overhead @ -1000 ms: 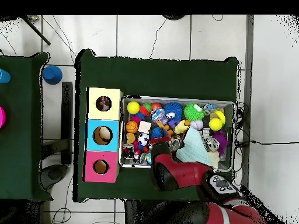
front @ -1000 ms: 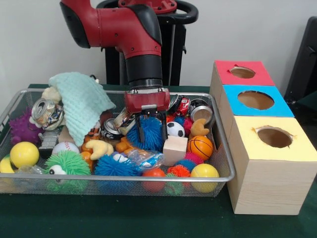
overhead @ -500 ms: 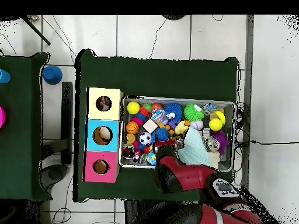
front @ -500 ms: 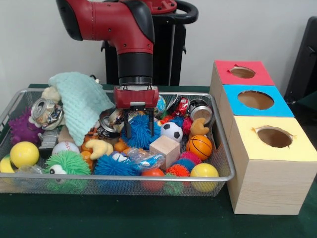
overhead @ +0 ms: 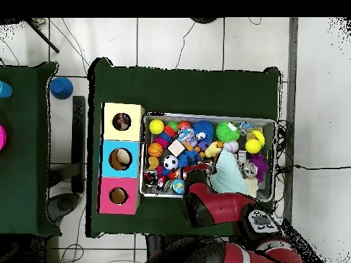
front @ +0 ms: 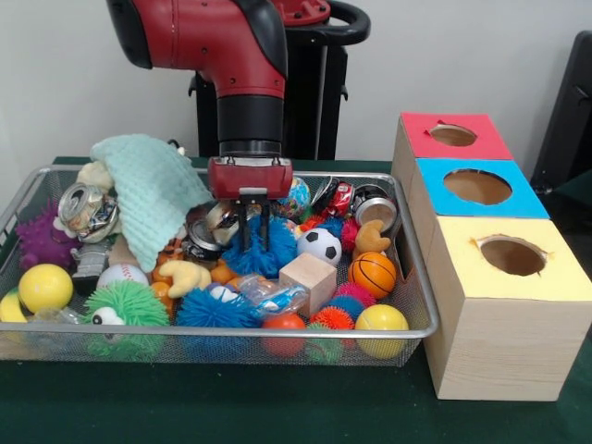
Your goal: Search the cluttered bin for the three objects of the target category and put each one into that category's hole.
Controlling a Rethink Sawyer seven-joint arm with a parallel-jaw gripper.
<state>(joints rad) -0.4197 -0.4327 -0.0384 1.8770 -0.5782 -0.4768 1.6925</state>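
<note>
My gripper (front: 253, 225) hangs over the middle of the wire bin (front: 277, 333). Its fingers are drawn close together, pinching the top spikes of a blue spiky ball (front: 259, 252) that still rests among the toys. Around that ball lie a soccer ball (front: 321, 246), a small basketball (front: 374, 274), a wooden cube (front: 307, 280) and an orange plush toy (front: 183, 276). To the right stand three boxes with round holes: red (front: 453, 137), blue (front: 478, 188) and yellow (front: 511, 256). In the overhead view the red arm (overhead: 206, 202) covers the gripper.
A teal knitted cloth (front: 153, 194) is draped over the bin's left part, beside a crushed can (front: 86, 211). A green spiky ball (front: 125, 305), yellow balls (front: 44, 288) and a second blue spiky ball (front: 211, 310) crowd the front. In the overhead view the boxes (overhead: 121, 159) sit left of the bin.
The gripper has shifted left and slightly up, and its fingers have narrowed onto the blue spiky ball. The wooden cube has slid a little to the left.
</note>
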